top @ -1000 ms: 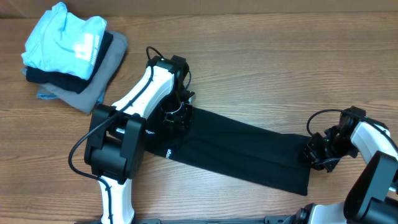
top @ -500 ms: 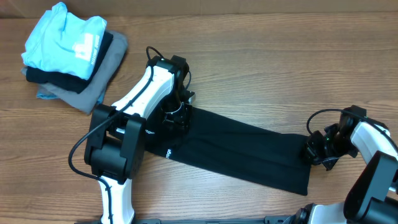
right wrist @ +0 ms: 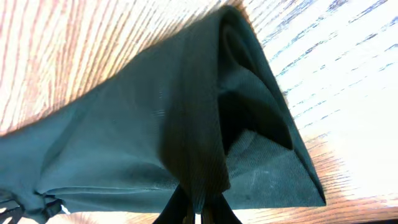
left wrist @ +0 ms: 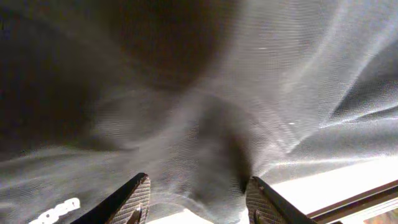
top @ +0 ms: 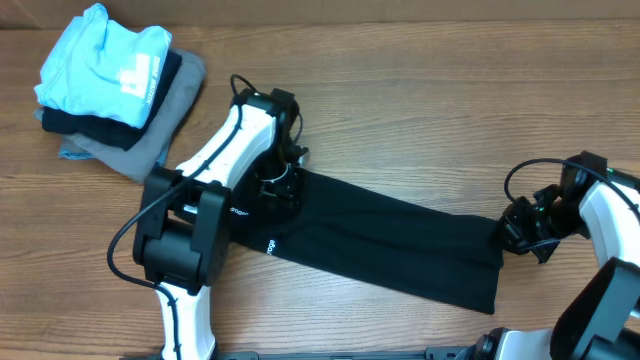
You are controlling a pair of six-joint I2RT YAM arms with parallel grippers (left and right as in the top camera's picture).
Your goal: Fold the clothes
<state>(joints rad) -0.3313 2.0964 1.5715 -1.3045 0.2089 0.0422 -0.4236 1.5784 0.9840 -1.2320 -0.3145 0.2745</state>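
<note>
From overhead, you are working the black polo shirt [top: 390,245], which is lying on the desk [top: 420,120] as a long narrow band running from 10 o'clock to 4 o'clock. Your left tool [top: 283,188] is hovering open over the band's 10 o'clock end, and your right tool [top: 515,235] is sitting at the 3 o'clock end. The light blue shirt [top: 100,60] and the grey garment [top: 165,130] are stacked well apart at the far 10 o'clock corner. Route nothing over them.

In the left wrist view, the fingers [left wrist: 134,200] are standing apart, straddling a raised ridge of black cloth without pinching it. A small white mark [left wrist: 56,211] is showing at 7 o'clock. I judge this end to be lying loose. If you are planning to lift here, close on the whole ridge so that every layer comes along.

In the right wrist view, the tool is clamped together on a fold of the shirt's end. The cloth is spreading away from the pinch, and one corner is reaching toward 1 o'clock over the wood. The bite looks narrow, so loose layers are probably hanging free.

The step in hand seems to be adjusting this end of the band. Raise it only enough to clear the desk, travel along the band's own line, and lay the edges square before you let go.
</note>
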